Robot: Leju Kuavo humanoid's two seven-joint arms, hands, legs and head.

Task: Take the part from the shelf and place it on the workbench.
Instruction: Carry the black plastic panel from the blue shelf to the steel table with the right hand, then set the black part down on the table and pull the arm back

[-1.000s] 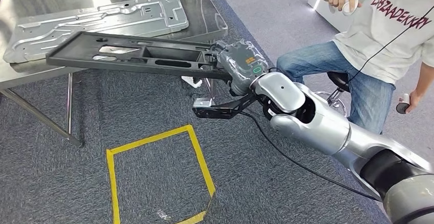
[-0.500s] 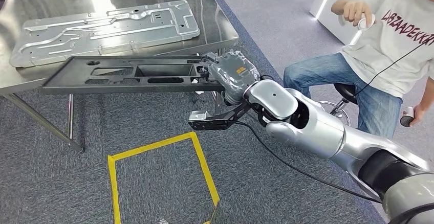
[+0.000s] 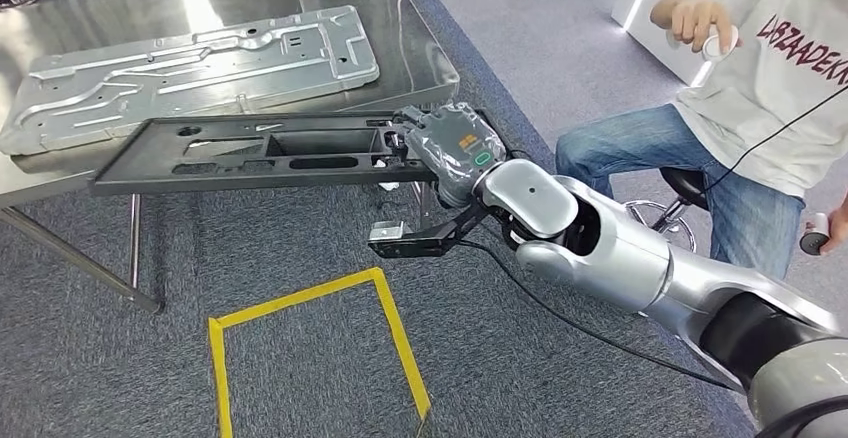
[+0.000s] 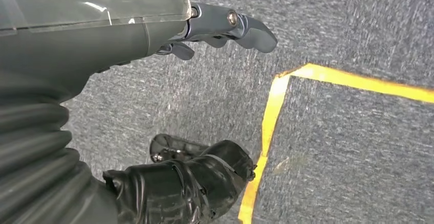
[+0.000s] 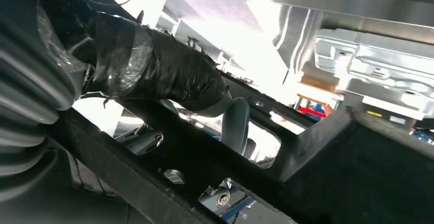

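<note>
In the head view my right hand [image 3: 452,148] grips the right end of a long black plastic part [image 3: 260,148] with several cut-outs. The part lies almost level along the front edge of the steel workbench [image 3: 420,48]; I cannot tell whether it touches the top. The right wrist view shows my tape-wrapped thumb [image 5: 164,73] lying over the black part [image 5: 358,168], with a finger showing through one opening. My left hand [image 4: 102,35] hangs over the carpet, fingers [image 4: 240,27] apart and holding nothing.
A large silver pressed-metal plate [image 3: 200,68] lies on the bench just behind the part. A person [image 3: 760,88] sits close at the right, holding controllers. Yellow tape [image 3: 390,318] marks a square on the grey carpet below. A bench leg [image 3: 133,243] stands at the left.
The camera has shifted a little. The part in my right hand has swung from a slant to nearly level along the bench's front edge.
</note>
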